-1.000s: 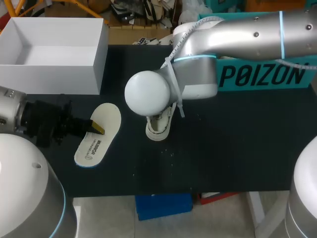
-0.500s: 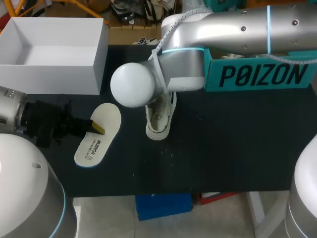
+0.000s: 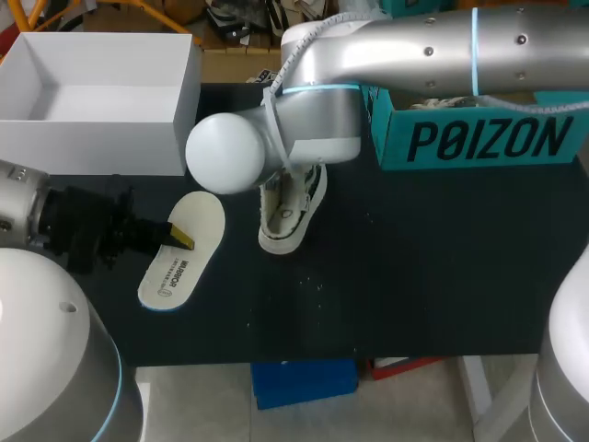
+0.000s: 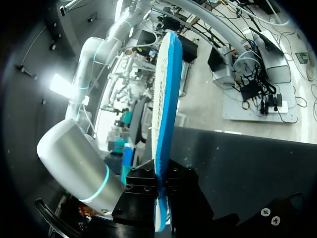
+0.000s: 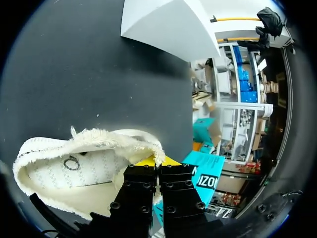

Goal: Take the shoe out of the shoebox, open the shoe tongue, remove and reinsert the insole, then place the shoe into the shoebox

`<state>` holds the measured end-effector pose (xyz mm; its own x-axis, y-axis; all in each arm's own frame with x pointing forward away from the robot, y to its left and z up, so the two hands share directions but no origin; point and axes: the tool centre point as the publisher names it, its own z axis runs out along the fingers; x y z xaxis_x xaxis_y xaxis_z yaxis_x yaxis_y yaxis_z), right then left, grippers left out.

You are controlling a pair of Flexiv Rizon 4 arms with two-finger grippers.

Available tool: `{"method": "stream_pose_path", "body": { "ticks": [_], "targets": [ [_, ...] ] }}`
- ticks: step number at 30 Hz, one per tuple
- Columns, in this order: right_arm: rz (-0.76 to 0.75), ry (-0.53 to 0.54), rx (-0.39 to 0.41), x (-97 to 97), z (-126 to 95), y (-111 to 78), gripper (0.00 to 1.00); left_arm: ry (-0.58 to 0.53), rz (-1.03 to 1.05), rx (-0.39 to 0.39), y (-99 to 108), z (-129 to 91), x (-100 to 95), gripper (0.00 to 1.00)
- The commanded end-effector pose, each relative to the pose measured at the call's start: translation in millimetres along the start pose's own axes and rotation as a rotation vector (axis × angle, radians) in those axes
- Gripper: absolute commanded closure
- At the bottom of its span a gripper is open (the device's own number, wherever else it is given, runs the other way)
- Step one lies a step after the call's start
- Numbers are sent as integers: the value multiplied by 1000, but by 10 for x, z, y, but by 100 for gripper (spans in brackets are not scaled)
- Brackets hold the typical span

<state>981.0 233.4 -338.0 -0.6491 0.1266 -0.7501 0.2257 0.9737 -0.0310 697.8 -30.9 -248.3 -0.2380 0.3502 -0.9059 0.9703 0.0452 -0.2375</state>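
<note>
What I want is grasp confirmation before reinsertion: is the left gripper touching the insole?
Touching. The left wrist view shows the insole standing edge-on between the two fingers of the left gripper, both pressed against it.

shoe: cream, frayed collar, patterned lining, opening up. Mid counter, heel toward the near edge, toe end hidden under the right arm. Collar edge pinched by right gripper.
insole: white top, blue underside, one side clamped in left gripper. Left of the shoe, not touching it.
shoebox: white, open top, upright, far-left counter corner, just beyond the insole.
</note>
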Motion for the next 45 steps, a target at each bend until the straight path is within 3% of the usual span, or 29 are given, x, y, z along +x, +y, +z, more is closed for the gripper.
{"method": "stream_pose_path", "body": {
  "ticks": [1, 9, 22, 45],
  "targets": [
    [4, -8, 3, 11, -104, -2, 100, 4, 0, -1, -8, -5, -5, 100],
    [0, -4, -10, 106, -317, -90, 100, 4, 0, -1, -8, -5, -5, 100],
    [-59, -23, -13, -43, -481, -105, 100, 4, 0, -1, -8, -5, -5, 100],
    [-156, -3, -5, -116, -101, 116, 100, 4, 0, -1, -8, -5, -5, 100]
  ]
}}
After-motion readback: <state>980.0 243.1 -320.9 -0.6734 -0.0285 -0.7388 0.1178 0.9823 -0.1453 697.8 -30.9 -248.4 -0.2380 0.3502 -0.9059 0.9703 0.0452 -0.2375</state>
